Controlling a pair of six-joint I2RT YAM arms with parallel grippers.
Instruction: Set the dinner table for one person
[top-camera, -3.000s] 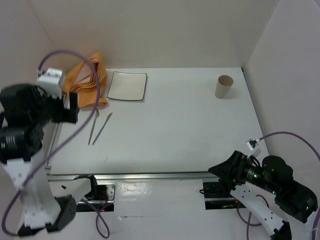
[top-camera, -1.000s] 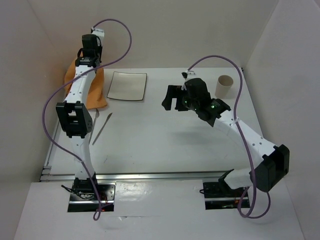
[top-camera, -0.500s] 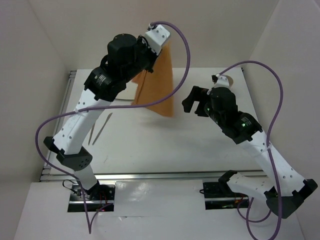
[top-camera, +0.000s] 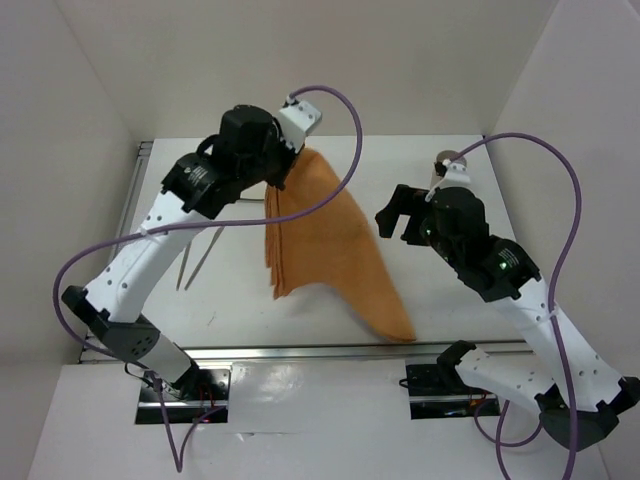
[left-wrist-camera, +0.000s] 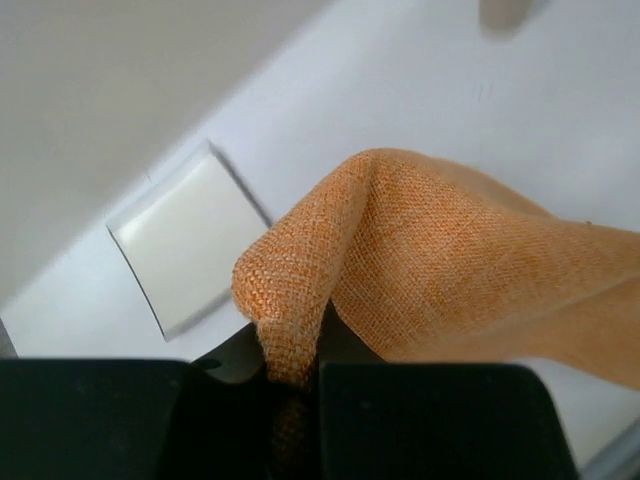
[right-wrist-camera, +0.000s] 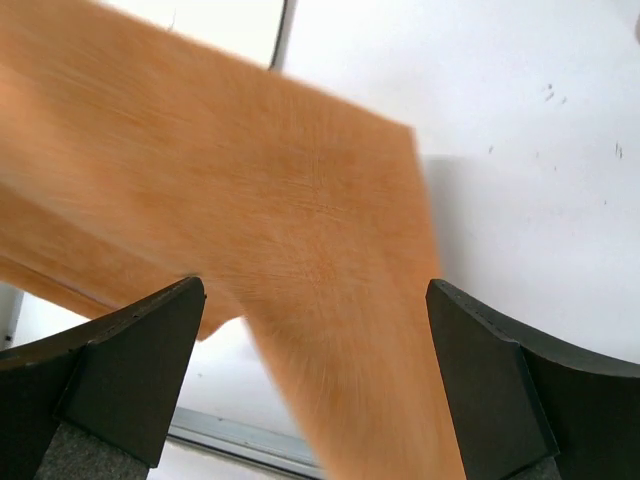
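- The left arm (top-camera: 150, 245) rises from its base at the near left and reaches forward and rightward, bending at the elbow with its wrist high over the middle of the table.
- The left end effector (top-camera: 278, 175) points down and to the right; in the left wrist view the left end effector (left-wrist-camera: 293, 375) has its two black fingers (left-wrist-camera: 420, 420) pressed almost together, pinching a fold of orange cloth (left-wrist-camera: 450, 260).
- The right arm (top-camera: 530, 300) slants up from the near right toward the centre, with its wrist turned to the left.
- The right end effector (top-camera: 397, 215) faces left with its jaws spread wide; the right wrist view shows the orange cloth, not gripped, between the fingers of the right end effector (right-wrist-camera: 315, 370).
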